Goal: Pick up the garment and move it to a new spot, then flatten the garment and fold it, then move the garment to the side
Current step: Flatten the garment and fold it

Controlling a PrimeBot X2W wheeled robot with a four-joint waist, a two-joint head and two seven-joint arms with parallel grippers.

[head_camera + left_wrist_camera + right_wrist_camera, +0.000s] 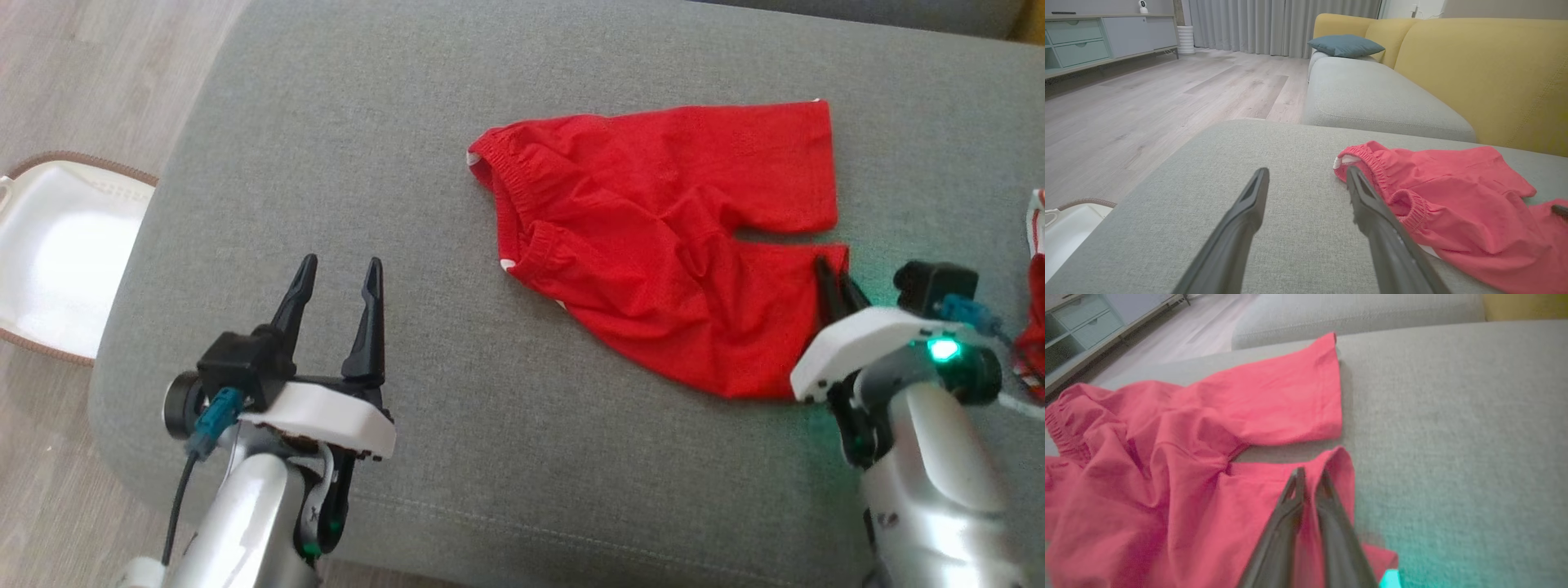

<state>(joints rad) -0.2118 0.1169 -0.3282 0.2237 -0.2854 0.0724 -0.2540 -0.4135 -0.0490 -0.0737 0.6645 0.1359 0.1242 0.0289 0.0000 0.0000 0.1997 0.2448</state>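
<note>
1. Lying rumpled on the cushion [490, 457]: shorts [653, 245], waistband toward 9 o'clock, legs toward 3 o'clock.
2. Pinching the near leg's hem, at 4 o'clock of the shorts: right gripper [831, 278], fingers pressed nearly together on a ridge of cloth (a thin bite, by the look).
3. Hovering spread wide at 8 o'clock, well apart from the cloth: left gripper [341, 265].
4. Likely to slip free on lifting if only the top layer is caught, leaving the shorts where they lie.
5. Bound to dangle long from one hem corner, so could drag over the cushion, bunch further and make flattening harder.
6. Could snag the second garment [1037, 310] at 3 o'clock if carried that way.
</note>
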